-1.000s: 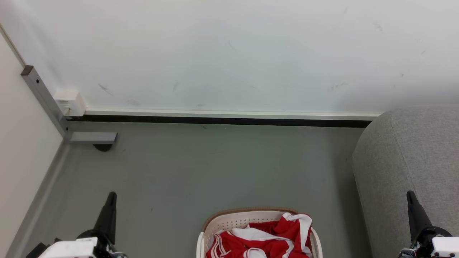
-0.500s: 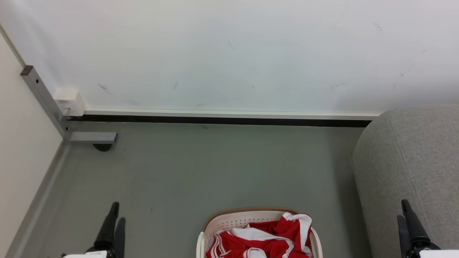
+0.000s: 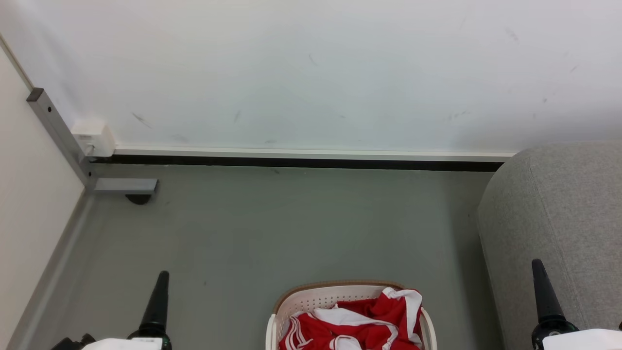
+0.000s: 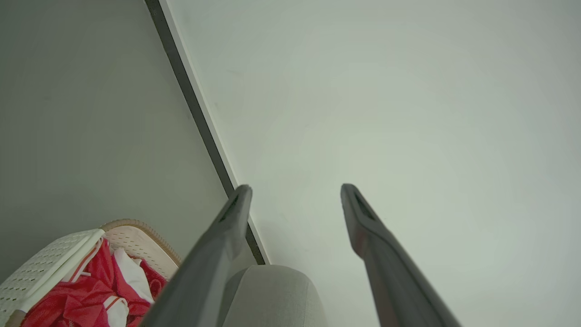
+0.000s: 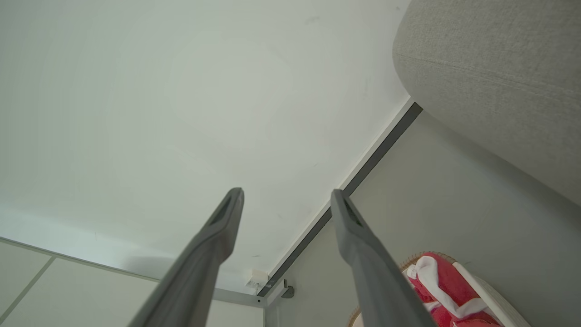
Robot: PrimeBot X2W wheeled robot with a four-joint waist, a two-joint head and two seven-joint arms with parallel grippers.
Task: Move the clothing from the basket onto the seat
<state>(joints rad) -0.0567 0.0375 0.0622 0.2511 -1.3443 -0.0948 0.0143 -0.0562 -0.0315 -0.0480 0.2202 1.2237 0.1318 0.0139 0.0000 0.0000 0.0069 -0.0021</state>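
The cream perforated basket [image 3: 311, 300] with a brown rim stands on the floor at the bottom centre of the head view. Crumpled inside it lies the red clothing [image 3: 362, 323] with white stripes. The grey seat [image 3: 559, 218] rises just right of the basket. My left gripper [image 4: 295, 188] is open and holds nothing; one dark finger [image 3: 158, 301] points up left of the basket. My right gripper [image 5: 286, 191] is open with nothing in it, and its finger [image 3: 544, 296] stands before the seat. The wrist views catch the clothing [image 4: 77, 299] [image 5: 435, 277] and the seat [image 4: 272, 295] [image 5: 499, 68].
A white wall with a dark baseboard [image 3: 301, 163] runs across the back. At the far left a grey metal post and foot [image 3: 121, 186] and a white box [image 3: 92, 138] sit in the corner. Grey floor [image 3: 291, 233] lies between the wall and the basket.
Both grippers have gone from shut to open. In the head view their fingers have shifted slightly; the basket, clothing and seat have not moved.
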